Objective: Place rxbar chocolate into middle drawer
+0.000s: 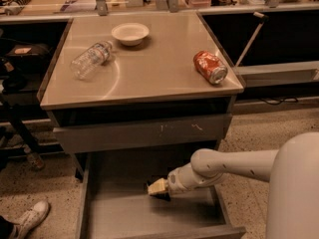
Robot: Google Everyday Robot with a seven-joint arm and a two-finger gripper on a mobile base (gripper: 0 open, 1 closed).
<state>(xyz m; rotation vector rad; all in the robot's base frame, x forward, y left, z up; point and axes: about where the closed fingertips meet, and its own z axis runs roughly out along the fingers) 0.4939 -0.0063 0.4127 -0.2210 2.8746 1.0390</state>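
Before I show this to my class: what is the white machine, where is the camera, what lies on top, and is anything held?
The white tube at right is a robot arm. Its gripper hangs low inside the open wide grey drawer. The single camera looks down on the cabinet from its front. On the steel cabinet top lie a clear plastic bottle on its side, a small white bowl and an orange-red soda can on its side. Something dark at the gripper, perhaps the black wrapped chocolate bar, cannot be made out for certain.
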